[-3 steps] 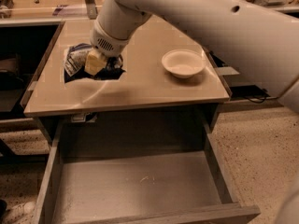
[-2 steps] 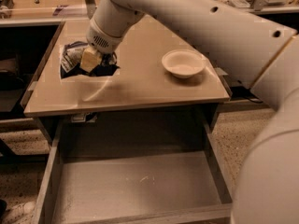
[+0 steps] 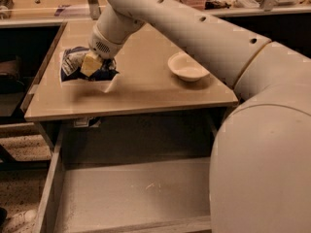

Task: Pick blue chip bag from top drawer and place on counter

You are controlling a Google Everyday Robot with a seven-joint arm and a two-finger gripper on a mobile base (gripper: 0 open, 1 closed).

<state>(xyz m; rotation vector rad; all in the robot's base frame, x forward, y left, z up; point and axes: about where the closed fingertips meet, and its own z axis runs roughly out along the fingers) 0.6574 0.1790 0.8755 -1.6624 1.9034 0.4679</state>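
Yellowish fingers (image 3: pixel 90 63) were clamped on the crinkly foil blue chip bag (image 3: pixel 73 62). The gripper (image 3: pixel 92 64) pointed down at the glossy tan counter's (image 3: pixel 146 89) nine o'clock side. The smooth white arm (image 3: pixel 194 28) stretched toward three o'clock over a round bowl (image 3: pixel 187 67). The grey top drawer (image 3: pixel 131 188) hung open.

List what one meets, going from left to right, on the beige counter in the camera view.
Crinkly dark-blue foil chip bag, with the gripper upon it → shallow round white bowl, both on the glossy beige counter.
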